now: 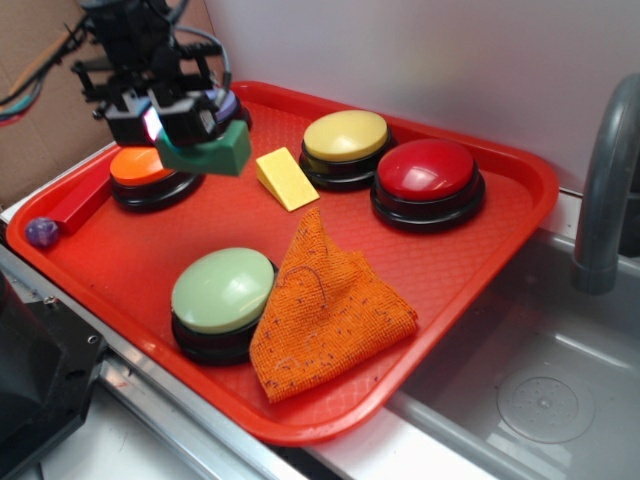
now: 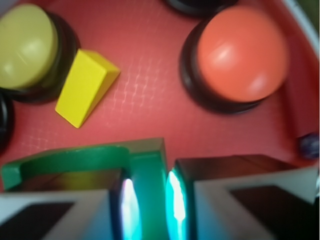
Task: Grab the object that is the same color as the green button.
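The object, a dark green arch-shaped block (image 1: 212, 150), hangs in the air above the back left of the red tray (image 1: 480, 260). My gripper (image 1: 178, 122) is shut on one leg of the block (image 2: 148, 180), with the arch cut-out to the left of the jaws in the wrist view. My gripper (image 2: 148, 202) pinches the leg from both sides. The green button (image 1: 222, 291), pale and domed on a black base, stands at the tray's front, well below and in front of the held block. It is out of the wrist view.
A yellow wedge (image 1: 286, 178) lies next to the yellow button (image 1: 346, 137). The orange button (image 1: 142, 167) sits behind and to the left of the spot under my gripper; a red button (image 1: 428, 170), an orange cloth (image 1: 325, 310), a red bar (image 1: 78, 203) and a purple ball (image 1: 42, 232) also lie in the tray. A grey faucet (image 1: 608, 180) rises at the right.
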Controlling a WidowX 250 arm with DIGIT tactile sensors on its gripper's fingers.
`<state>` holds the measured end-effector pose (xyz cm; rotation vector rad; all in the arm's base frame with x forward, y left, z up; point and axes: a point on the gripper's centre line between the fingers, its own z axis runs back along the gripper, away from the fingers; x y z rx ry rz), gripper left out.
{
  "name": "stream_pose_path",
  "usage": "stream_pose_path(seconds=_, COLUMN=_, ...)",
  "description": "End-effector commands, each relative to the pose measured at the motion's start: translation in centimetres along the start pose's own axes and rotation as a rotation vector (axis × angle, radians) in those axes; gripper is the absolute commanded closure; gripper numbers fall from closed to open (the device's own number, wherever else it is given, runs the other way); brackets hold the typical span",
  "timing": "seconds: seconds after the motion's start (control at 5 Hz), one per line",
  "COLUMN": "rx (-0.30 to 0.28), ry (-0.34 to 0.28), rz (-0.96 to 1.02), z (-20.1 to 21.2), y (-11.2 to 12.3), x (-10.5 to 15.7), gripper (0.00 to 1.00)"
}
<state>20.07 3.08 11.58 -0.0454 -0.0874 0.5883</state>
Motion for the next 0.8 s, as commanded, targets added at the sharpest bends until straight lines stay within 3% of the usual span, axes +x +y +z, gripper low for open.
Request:
stream_pose_path(seconds=0.0, rx=-0.005, ry=-0.045, rz=-0.135, z=5.8, y=0.3, x=0.8, gripper=1.0)
stream_pose_path(seconds=0.2, rx=-0.005, ry=-0.089, rz=-0.122, z=7.3, y=0.6, x=0.6, gripper=1.0)
stream_pose_path(seconds=0.4, rx=-0.016, ry=-0.093, rz=-0.118, z=7.7, y=1.1, x=0.6, gripper=1.0)
stream_pose_path(seconds=0.6, rx=0.039, ry=-0.09, rz=-0.049, z=7.4, y=1.8, x=0.6, gripper=1.0)
